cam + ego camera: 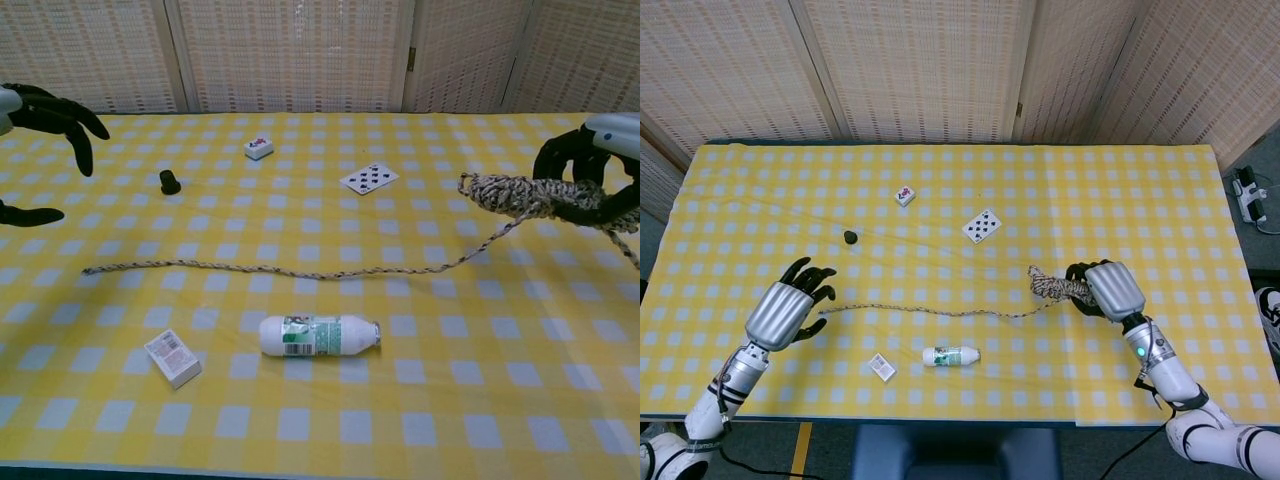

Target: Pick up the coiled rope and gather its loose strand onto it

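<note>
My right hand [1110,289] [600,170] grips the coiled rope [1052,285] [515,195] and holds it lifted off the yellow checked table. From the coil the loose strand [930,311] [270,270] droops down and runs left along the cloth. The strand's far end [823,313] [88,270] lies just right of my left hand [788,313] [35,120]. That hand hovers over the table's left side with its fingers spread and nothing in them.
A small white bottle [950,355] [318,334] lies just in front of the strand, with a small box [881,367] [173,358] to its left. Farther back are a black cap [851,237] [170,181], a playing card [981,226] [368,178] and a mahjong tile [904,196] [259,148].
</note>
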Motion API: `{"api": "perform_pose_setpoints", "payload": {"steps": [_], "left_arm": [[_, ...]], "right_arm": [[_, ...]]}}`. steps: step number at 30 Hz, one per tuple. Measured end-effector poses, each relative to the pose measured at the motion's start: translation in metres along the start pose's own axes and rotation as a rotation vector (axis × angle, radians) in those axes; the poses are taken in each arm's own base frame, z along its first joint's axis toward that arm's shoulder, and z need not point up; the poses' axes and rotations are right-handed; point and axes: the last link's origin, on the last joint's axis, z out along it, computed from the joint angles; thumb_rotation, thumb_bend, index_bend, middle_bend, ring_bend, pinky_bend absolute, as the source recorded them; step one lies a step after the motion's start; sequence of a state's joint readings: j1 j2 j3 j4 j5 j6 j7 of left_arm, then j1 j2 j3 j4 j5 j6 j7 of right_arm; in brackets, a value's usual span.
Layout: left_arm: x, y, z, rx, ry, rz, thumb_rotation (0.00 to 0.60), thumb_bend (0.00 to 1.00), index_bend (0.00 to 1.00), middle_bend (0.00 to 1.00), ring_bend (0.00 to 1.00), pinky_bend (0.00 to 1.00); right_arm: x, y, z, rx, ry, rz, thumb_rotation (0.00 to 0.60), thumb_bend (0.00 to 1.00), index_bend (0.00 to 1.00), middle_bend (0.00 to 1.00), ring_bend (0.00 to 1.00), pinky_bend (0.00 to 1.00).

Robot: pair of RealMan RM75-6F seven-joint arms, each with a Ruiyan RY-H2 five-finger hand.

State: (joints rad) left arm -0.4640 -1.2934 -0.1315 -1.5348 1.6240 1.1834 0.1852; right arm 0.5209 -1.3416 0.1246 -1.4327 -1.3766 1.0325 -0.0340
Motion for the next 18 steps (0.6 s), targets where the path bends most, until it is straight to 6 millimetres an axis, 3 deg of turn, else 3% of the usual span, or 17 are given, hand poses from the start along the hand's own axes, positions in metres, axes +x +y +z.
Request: {"api": "perform_pose_setpoints", "payload": {"steps": [8, 18], "left_arm": [[-0.030, -0.002, 0.034, 0.054, -0.076, 0.010, 0.600, 0.32, 0.48, 0.26, 0.25, 0.16], [-0.059, -0.004, 0.041, 0.143, -0.162, -0.017, 0.600, 0.34, 0.50, 0.26, 0.22, 0.07]], "right_arm": [[0.006, -0.002, -0.006, 0.000, 0.013, -0.005, 0.600, 0.57, 0.62, 0.52, 0.57, 0.47], [0.003, -0.003, -0.006, 0.001, 0.004, -0.005, 0.600, 0.57, 0.62, 0.52, 0.57, 0.47]]}}
